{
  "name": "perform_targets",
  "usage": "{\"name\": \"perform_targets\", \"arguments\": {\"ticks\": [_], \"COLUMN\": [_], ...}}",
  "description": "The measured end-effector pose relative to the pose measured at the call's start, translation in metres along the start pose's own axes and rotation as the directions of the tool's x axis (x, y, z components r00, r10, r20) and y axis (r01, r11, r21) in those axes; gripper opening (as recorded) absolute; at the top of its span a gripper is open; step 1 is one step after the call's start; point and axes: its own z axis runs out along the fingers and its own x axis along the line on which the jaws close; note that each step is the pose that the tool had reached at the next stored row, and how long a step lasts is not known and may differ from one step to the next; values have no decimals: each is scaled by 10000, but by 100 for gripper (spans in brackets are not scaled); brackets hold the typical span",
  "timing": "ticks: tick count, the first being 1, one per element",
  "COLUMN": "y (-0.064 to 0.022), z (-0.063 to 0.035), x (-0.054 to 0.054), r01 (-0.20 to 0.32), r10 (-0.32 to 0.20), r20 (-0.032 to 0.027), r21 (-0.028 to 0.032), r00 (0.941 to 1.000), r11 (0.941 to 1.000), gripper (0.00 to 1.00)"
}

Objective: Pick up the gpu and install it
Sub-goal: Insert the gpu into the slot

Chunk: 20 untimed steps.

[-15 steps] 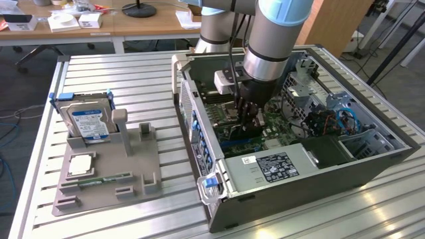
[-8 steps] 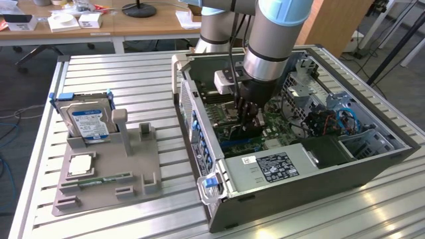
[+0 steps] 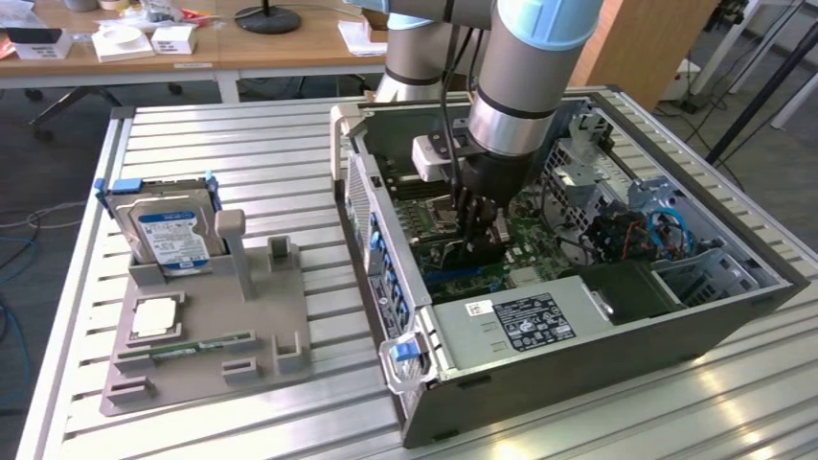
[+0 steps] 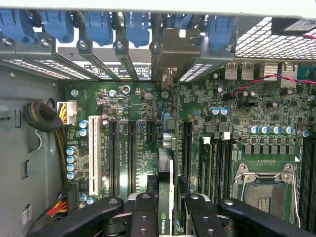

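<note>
In the exterior view the open computer case (image 3: 562, 297) lies on its side at the centre and right of the frame, on a slatted metal table (image 3: 192, 125). The arm (image 3: 518, 86) comes down from the top edge into the case, and its gripper (image 3: 476, 235) sits low over the green motherboard (image 3: 442, 264), among cables and drive cages to its right. A grey power supply (image 3: 531, 321) with a black label lies in the lower part of the case, just below the gripper. At the left of the frame a grey parts holder (image 3: 211, 326) carries a hard drive (image 3: 172, 235) standing upright, a square processor (image 3: 153, 316) lying flat and a narrow memory stick (image 3: 192, 347) near its lower edge. The gpu cannot be made out clearly here, dark against the gripper.

In the wrist view the two black fingers (image 4: 145, 217) reach up from the bottom edge, drawn in narrowly on the gpu (image 4: 166, 187), which they grip edge-on between them. The card shows as a thin strip running up the middle of the frame, with a logo near the bottom edge and a silvery metal bracket (image 4: 174, 49) at its upper end, standing among the blue slot clips (image 4: 98, 24) of the rear panel. Black expansion slots (image 4: 132, 155) lie beside the card, a white slot (image 4: 92, 153) further left, and the processor socket (image 4: 266, 190) at lower right. A bundle of cables (image 4: 47, 121) curls at the left.
</note>
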Motion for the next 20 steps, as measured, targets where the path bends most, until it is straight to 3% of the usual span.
{"name": "perform_targets", "arguments": {"ticks": [20], "y": [0], "z": [7], "x": [-2], "r01": [0], "r10": [0], "r20": [2], "r21": [1], "r00": [10000], "r11": [10000], "gripper": [26]}}
